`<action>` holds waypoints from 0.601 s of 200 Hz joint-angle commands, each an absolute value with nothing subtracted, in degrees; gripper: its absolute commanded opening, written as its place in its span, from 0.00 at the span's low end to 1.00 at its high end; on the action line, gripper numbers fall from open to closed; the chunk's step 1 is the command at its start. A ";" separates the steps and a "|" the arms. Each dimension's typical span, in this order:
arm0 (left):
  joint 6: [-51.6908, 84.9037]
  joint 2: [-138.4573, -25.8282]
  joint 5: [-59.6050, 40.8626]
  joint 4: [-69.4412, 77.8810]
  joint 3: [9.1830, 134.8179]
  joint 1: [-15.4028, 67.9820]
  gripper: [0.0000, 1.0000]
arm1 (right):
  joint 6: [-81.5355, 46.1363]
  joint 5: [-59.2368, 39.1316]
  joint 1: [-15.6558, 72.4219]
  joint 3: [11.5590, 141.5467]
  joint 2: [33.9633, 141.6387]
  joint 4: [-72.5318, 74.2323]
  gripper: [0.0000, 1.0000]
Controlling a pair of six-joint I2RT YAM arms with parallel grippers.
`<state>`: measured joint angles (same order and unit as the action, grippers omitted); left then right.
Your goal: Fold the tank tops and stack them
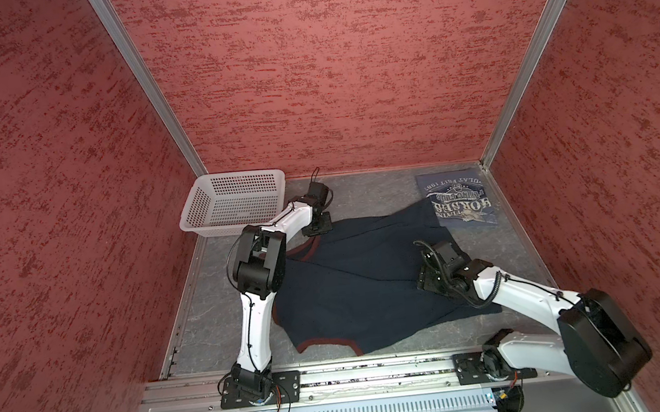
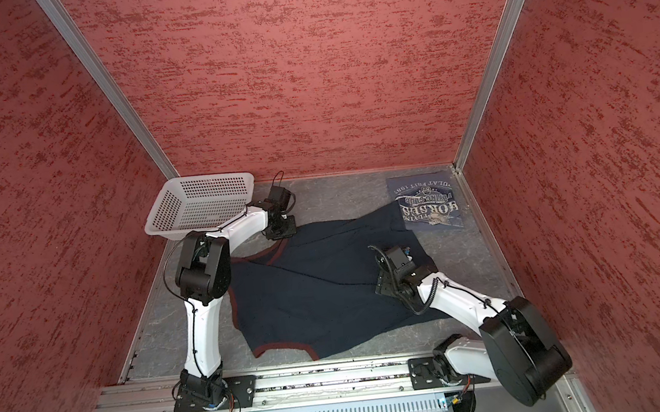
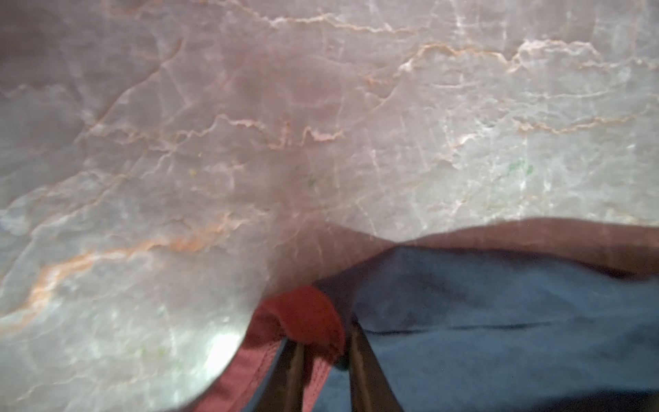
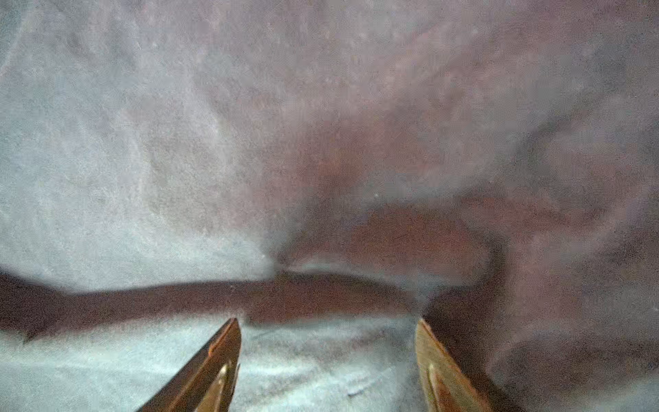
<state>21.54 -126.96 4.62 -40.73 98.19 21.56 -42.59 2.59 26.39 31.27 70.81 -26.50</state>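
Note:
The dark navy tank top [image 1: 362, 291] [image 2: 321, 300] with maroon trim lies spread and creased across the middle of the table in both top views. My left gripper [image 1: 316, 229] [image 2: 279, 232] is at its far left corner. In the left wrist view that gripper [image 3: 326, 339] is shut on a bunched maroon strap [image 3: 303, 317] of the navy top. My right gripper [image 1: 424, 282] [image 2: 382, 286] [image 4: 327, 321] stands open just above the navy cloth [image 4: 321, 364] at its right side, holding nothing. The slate-blue tank top [image 1: 459, 201] [image 2: 428, 205] with whitish lettering lies folded at the far right, overlapping the navy top's corner.
A white perforated basket [image 1: 195, 213] [image 2: 162, 216] stands at the back left, close behind the left arm. Red walls close in the grey marbled table [image 3: 321, 107] on three sides. A metal rail [image 1: 358, 373] with both arm bases runs along the front.

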 commanded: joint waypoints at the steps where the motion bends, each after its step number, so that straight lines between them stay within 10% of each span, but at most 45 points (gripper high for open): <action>1: 20.10 -129.29 6.04 -40.93 100.68 21.80 0.17 | -42.84 3.25 26.15 30.51 70.32 -27.11 0.79; 120: 10.82 -130.69 9.84 -39.52 109.13 21.45 0.06 | -43.94 5.66 26.08 30.50 70.84 -29.35 0.78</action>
